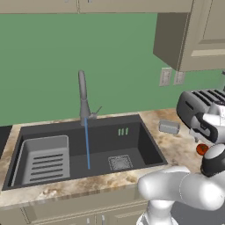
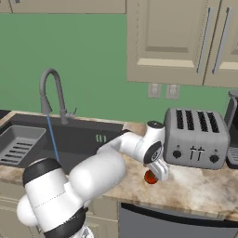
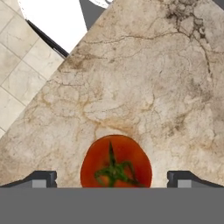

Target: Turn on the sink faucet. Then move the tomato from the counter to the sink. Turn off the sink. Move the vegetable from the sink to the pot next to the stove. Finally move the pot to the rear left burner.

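Right under my palm sits the tomato (image 3: 116, 161), red-orange with a green star of a stem facing up at me, resting on the counter (image 3: 144, 78). Both of my fingertips (image 3: 41, 178) stand wide apart, one on either side of the tomato, with bare marbled stone showing between each tip and the fruit, so I am touching nothing and holding nothing. Seen from the right base view, my gripper (image 2: 155, 174) hangs low over the tomato (image 2: 150, 176), just in front of the toaster (image 2: 196, 137) and near the counter's front edge. From the left base view the tomato (image 1: 201, 149) peeks out as a small red spot beside my wrist, with the toaster (image 1: 195, 105) just behind it.

Taking the tomato as the landmark: the sink (image 1: 145, 136) lies well off to its left, a dark basin sunk into the counter (image 1: 176, 149), with a lighter slotted tray (image 1: 44, 160) at its far left end and a square drain grate (image 1: 120, 162) nearer the tomato's side. The sink faucet (image 1: 82, 94) rises behind the basin, and a thin blue stream of water (image 1: 87, 143) falls from its spout straight into the sink. A small grey block (image 1: 168, 127) lies on the counter between the sink and the toaster.
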You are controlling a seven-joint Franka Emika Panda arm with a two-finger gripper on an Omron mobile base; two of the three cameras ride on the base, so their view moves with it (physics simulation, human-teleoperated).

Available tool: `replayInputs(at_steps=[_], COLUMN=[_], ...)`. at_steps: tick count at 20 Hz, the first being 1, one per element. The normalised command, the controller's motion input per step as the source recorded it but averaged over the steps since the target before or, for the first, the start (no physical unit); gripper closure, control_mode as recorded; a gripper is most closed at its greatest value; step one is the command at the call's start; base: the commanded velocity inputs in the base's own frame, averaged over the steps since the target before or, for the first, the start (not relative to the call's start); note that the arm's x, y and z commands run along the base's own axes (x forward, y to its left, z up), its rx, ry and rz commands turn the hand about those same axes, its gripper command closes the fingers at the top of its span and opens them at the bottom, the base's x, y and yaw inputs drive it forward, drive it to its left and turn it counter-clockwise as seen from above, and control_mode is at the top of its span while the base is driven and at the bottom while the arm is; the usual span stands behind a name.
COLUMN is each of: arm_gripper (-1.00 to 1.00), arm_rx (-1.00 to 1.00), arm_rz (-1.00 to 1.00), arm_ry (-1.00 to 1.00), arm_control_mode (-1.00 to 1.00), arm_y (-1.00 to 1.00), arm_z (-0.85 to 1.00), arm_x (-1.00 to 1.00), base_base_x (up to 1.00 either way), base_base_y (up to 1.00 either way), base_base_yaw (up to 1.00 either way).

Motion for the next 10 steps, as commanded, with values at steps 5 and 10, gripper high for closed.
replayInputs(at_steps=[5,10], arm_gripper=[-1.00,-1.00], arm_rx=[0.00,0.00], arm_rz=[0.00,0.00], arm_ry=[0.00,0.00], arm_control_mode=[-1.00,-1.00], arm_y=[0.00,0.00], arm_z=[-0.12,-0.13], arm_x=[0.00,0.00], base_base_x=[0.00,0.00], base_base_y=[0.00,0.00], base_base_yaw=[0.00,0.00])
